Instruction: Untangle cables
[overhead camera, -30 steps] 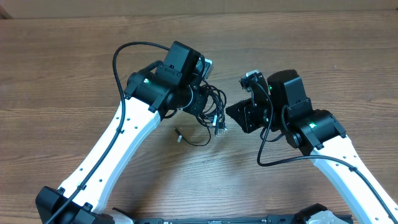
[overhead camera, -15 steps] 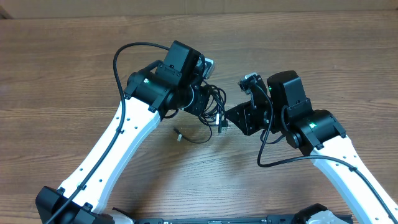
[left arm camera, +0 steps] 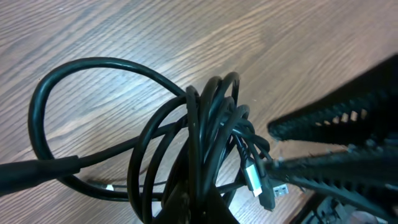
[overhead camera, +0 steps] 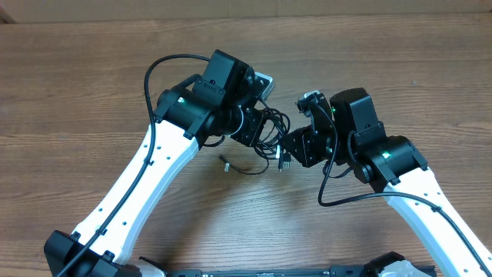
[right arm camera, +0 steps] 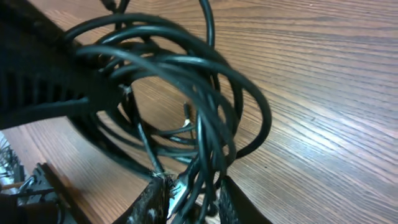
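The cables point(overhead camera: 269, 129) are a bundle of thin black cords in tangled loops, held above the wooden table between my two grippers. My left gripper point(overhead camera: 256, 127) is shut on the bundle; in the left wrist view the loops point(left arm camera: 199, 130) rise out of its jaws point(left arm camera: 205, 208), and a silver-tipped plug point(left arm camera: 254, 177) hangs beside them. My right gripper point(overhead camera: 287, 151) meets the bundle from the right. In the right wrist view its fingers point(right arm camera: 194, 202) are part open round several cords point(right arm camera: 186, 81). One loose cord end point(overhead camera: 226, 163) lies on the table.
The wooden table point(overhead camera: 92, 77) lies under both arms. The left arm's thick black wire point(overhead camera: 154, 73) arcs above its wrist. The right gripper's black fingers point(left arm camera: 336, 140) fill the right side of the left wrist view.
The right gripper barely moved. The left gripper shifted right with the cables, bringing them between the right fingers. The loose cord end on the table slid slightly right.
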Controlling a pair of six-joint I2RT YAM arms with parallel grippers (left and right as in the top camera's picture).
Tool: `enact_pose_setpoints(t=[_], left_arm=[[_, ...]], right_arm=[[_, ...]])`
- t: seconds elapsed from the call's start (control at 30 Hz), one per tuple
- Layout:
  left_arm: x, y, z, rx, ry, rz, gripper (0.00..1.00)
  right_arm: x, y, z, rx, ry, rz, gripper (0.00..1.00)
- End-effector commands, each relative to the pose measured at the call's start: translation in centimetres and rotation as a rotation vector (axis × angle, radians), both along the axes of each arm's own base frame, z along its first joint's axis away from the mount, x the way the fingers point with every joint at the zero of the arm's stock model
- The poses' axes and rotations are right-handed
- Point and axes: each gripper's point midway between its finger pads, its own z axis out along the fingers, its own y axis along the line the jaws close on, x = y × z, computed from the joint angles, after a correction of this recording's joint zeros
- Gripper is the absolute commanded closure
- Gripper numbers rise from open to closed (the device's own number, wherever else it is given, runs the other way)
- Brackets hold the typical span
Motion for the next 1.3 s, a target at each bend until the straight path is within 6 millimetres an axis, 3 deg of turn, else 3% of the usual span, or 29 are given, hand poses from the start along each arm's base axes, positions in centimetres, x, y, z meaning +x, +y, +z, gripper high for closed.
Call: enact_pose_setpoints(t=[0.0,0.33,0.7,0.9,1.27], left_arm=[[-0.6,-1.1,2.0,-0.056,-0.043,-0.069,0.96],[-0.6,-1.1,2.0,-0.054,-0.046,-0.074,0.96],[-0.4,-1.2,2.1,-0.058,-0.052,-0.074,0.96],[-0.4,-1.2,2.1,-0.059,-0.052,-0.074,0.96],[-0.2,-1.7,2.7,-0.099,-0.065,-0.086,0.96]], right_arm=[[0.6,-0.1,0.5,-0.022,-0.036,-0.012,0.75],[1.1,-0.6,-0.4,-0.058,-0.028,-0.036,0.82],[-0.1,0.9,0.3,0.025,0.007,0.038,0.84],[-0.1,0.9,0.2,0.024,0.009,0.038,0.96],[-1.2,0.3,-0.7,-0.005,0.069,0.034,0.96]])
